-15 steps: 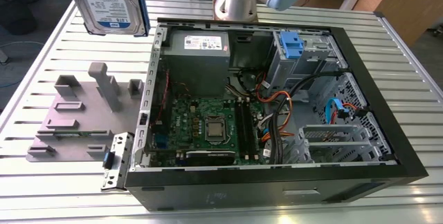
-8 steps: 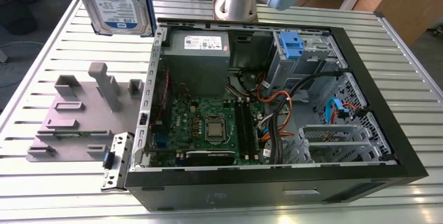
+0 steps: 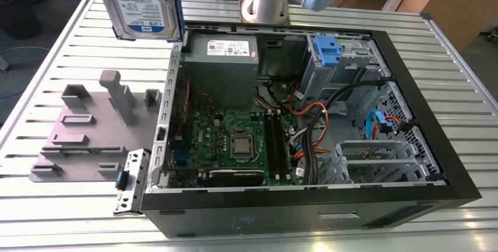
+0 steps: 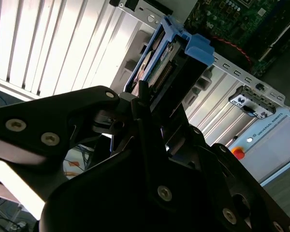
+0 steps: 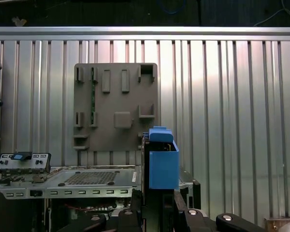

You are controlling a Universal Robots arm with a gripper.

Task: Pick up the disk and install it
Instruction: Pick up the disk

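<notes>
Silver and blue, the disk (image 3: pixel 144 1) hangs upright near the top of the exterior view's left, label toward the camera, above the slatted metal table (image 3: pixel 46 205) and just outside the rim of the open computer case (image 3: pixel 435 147). Inside the case lie a green motherboard (image 3: pixel 233 141), a grey power supply (image 3: pixel 221 59), bundled cables (image 3: pixel 311 123) and a lone blue latch (image 3: pixel 327 51) in the far drive bay. A grey fixture plate (image 3: pixel 86 135) rests on the table at the exterior view's left of the case, the arm's base (image 3: pixel 269 1) stands behind it, and wooden furniture (image 3: pixel 455 7) borders the room. In the second wrist view the black gripper (image 4: pixel 157 99) is clenched on the disk (image 4: pixel 157 65), whose blue end tab (image 4: pixel 199 47) points away from it. In the first wrist view the disk's blue carrier (image 5: pixel 163 166) appears end-on over the case edge (image 5: pixel 87 179), with the fixture plate (image 5: pixel 116 106) flat on the table (image 5: pixel 232 121) beyond.
</notes>
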